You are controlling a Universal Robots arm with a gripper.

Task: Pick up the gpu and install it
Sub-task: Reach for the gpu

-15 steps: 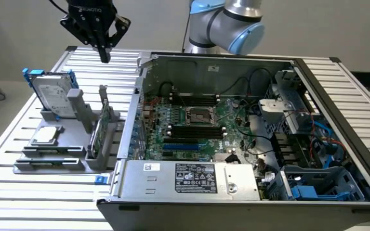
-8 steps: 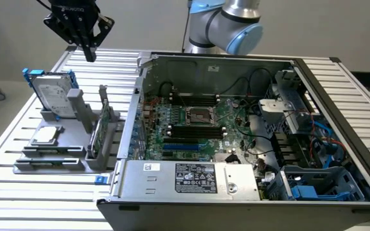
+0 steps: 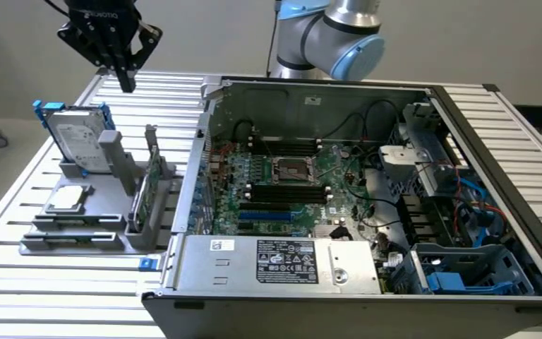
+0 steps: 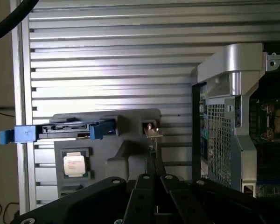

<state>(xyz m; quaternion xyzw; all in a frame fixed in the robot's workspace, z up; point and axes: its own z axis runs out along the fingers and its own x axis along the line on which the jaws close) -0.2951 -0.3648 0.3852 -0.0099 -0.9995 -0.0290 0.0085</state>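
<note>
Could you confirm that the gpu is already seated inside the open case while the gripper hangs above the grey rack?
No: the exterior view shows the gpu standing on edge in the grey rack, outside the open case; the gripper does hang above that rack.

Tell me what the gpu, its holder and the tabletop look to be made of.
The gpu: greenish circuit board, seemingly laminate, with a pale bracket that glints like metal. The holder: uniform matte gray, probably plastic. The tabletop: ribbed silver slats with a dull sheen, likely aluminium.
</note>
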